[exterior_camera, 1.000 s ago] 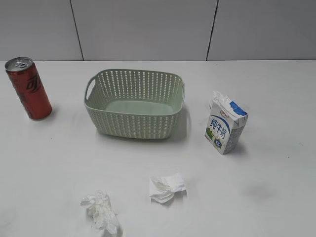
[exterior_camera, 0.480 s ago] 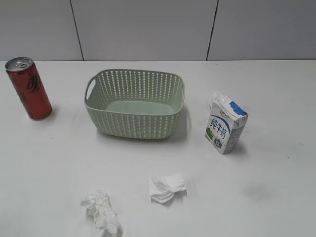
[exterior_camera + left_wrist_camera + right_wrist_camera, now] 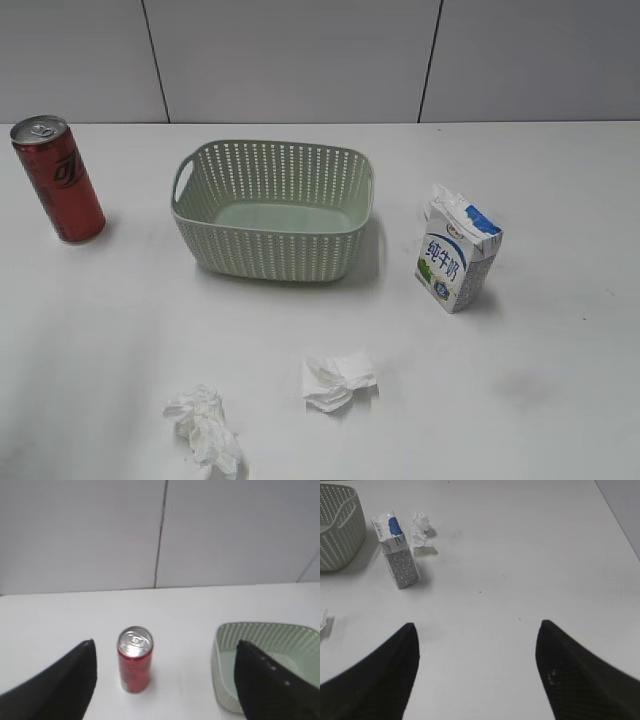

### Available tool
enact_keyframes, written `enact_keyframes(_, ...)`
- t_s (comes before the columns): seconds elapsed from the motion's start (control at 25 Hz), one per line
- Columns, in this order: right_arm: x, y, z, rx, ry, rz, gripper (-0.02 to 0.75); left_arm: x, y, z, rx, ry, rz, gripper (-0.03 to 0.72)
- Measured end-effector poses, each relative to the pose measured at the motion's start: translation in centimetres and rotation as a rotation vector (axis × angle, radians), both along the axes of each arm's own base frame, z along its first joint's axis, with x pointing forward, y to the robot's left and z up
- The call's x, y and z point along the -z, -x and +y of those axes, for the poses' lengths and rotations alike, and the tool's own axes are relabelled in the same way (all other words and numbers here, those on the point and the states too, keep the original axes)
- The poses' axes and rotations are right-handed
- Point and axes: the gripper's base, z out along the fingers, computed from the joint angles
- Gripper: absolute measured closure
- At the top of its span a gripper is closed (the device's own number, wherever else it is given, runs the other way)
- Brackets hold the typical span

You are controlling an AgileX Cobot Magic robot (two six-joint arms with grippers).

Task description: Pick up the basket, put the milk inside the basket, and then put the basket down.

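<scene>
Pale green basket point(image 3: 272, 208), empty, upright on the white worktop point(image 3: 520, 400) just left of centre, cut-out handle on its left end facing the can side. Milk point(image 3: 457, 250) upright to the basket's right, near but apart, closed flat top up, blue lettering toward the exterior camera. Nothing lifted yet: by the look of it, the very first step, with neither arm in the exterior view.

Left hand point(image 3: 165, 680) wide apart and empty, hovering back from the worktop, basket point(image 3: 270, 665) partly behind its right finger and the red soda can point(image 3: 135, 659) between the two fingers. Right hand point(image 3: 477, 672) likewise spread wide and empty, well short of the milk point(image 3: 397, 550).

Next move, judged from this: left hand across to the basket's rim or handle for a lift, then right hand forward to the carton.

Around: red soda can point(image 3: 57, 178) standing well left of the basket, clear of the reach; two crumpled tissues point(image 3: 338, 380) point(image 3: 205, 428) lying nearer the camera, between arms and targets but flat and unlikely to block. Carton tall and narrow, probably easy to tip if nudged.
</scene>
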Motion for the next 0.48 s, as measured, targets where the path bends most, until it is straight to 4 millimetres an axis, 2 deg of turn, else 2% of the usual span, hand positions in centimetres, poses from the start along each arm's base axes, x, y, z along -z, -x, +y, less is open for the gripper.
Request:
enact_keyframes(0.16,0.0,0.0,0.0,0.000,0.000,0.000,0.183,-0.1,-4.7,-3.3,0.127,-0.035,0.189,0.030)
enact_keyframes(0.32,0.0,0.0,0.0,0.000,0.000,0.000,0.183,2.0,-8.7,-7.2,0.232,-0.081,0.349,0.034)
enact_keyframes(0.48,0.0,0.0,0.0,0.000,0.000,0.000,0.183,6.1,-12.1,-10.0,0.278,-0.124,0.479,0.037)
